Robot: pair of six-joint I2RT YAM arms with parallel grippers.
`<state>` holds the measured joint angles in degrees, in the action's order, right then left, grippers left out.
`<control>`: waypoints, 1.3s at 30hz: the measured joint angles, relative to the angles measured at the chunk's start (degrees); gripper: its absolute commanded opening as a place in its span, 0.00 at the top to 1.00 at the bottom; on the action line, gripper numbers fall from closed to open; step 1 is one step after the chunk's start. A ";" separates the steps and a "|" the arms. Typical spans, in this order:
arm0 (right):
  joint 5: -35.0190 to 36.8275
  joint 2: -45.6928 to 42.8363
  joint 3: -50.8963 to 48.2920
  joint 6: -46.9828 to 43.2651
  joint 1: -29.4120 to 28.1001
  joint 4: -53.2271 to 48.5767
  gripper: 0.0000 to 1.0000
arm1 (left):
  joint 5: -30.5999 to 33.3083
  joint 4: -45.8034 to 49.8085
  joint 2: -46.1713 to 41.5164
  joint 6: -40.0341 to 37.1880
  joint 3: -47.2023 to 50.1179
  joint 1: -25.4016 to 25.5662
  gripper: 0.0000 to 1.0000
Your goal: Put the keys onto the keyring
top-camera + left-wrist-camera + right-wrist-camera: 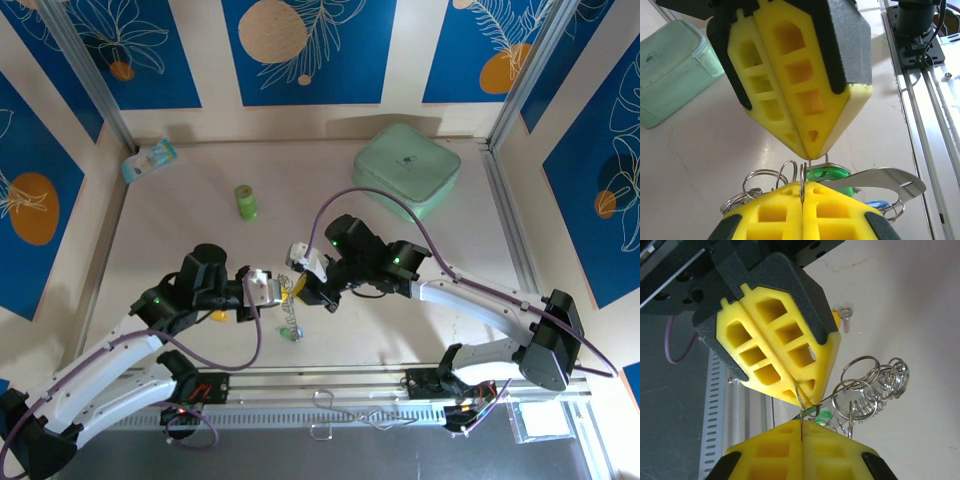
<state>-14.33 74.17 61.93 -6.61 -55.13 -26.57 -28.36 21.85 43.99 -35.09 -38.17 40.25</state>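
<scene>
Above the table's near middle, both grippers meet tip to tip. My left gripper (281,291) (802,192) is shut on a thin silver ring of the keyring (802,176), which stands edge-on between its yellow pads. My right gripper (299,279) (801,429) is shut on a thin wire loop beside a green key (832,173) (823,415). Several split rings (761,181) (858,385) and a coiled chain (891,378) (290,326) hang off the bunch. A flat metal blade (880,180) and a blue key (877,204) lie to the right of it.
A small silver key (844,315) lies loose on the table. Farther back stand a green bottle (246,201), a mint-green case (407,170) (670,75) and a small packet (150,160). A metal rail (380,385) runs along the near edge.
</scene>
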 measured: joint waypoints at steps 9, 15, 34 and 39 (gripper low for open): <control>1.66 0.44 0.00 2.19 0.00 0.17 1.00 | -0.04 0.11 -0.28 -2.54 0.00 0.00 1.00; 0.52 1.07 0.00 4.07 0.90 0.74 1.00 | 0.33 -0.17 -1.81 -4.07 0.46 0.00 1.00; -2.67 -1.84 -3.39 6.05 4.76 5.14 0.66 | -1.44 -12.22 -6.62 2.80 7.96 0.00 1.00; -4.02 -12.44 -12.61 0.26 6.14 11.10 0.66 | -2.08 -19.91 -7.91 11.10 12.74 0.00 1.00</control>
<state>-18.35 61.73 49.32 -6.35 -48.99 -15.46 -30.44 1.93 36.07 -23.99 -25.43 40.25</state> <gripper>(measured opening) 0.339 0.056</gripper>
